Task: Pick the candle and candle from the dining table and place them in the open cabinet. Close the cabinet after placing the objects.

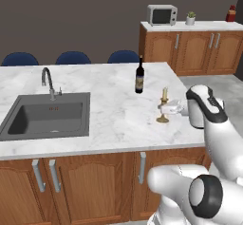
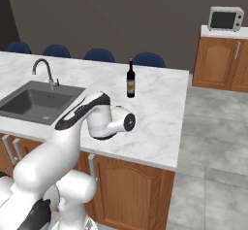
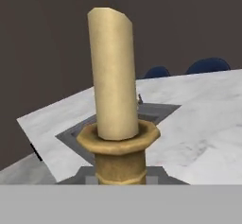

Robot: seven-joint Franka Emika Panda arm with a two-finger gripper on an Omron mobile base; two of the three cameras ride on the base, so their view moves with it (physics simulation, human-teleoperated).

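A cream candle [image 1: 164,94] stands upright in a brass candlestick [image 1: 163,118] near the right end of the marble dining table [image 1: 109,119]. My gripper [image 1: 169,108] reaches in from the right and is shut on the candlestick's stem, just below its cup. In the hand view the candle [image 3: 113,76] rises close up in its brass cup [image 3: 118,140], with a dark fingertip on each side of the stem and my gripper [image 3: 120,176] around it. I cannot tell whether the foot rests on the table or hangs just above it. The other candle and the open cabinet are out of view.
A dark wine bottle [image 1: 139,77] stands just behind the candle, also seen as the bottle [image 2: 130,81]. The sink [image 1: 47,115] and faucet [image 1: 49,81] take up the table's left. Blue chairs [image 1: 72,58] line the far edge. A low counter carries a microwave [image 1: 162,15] at back right.
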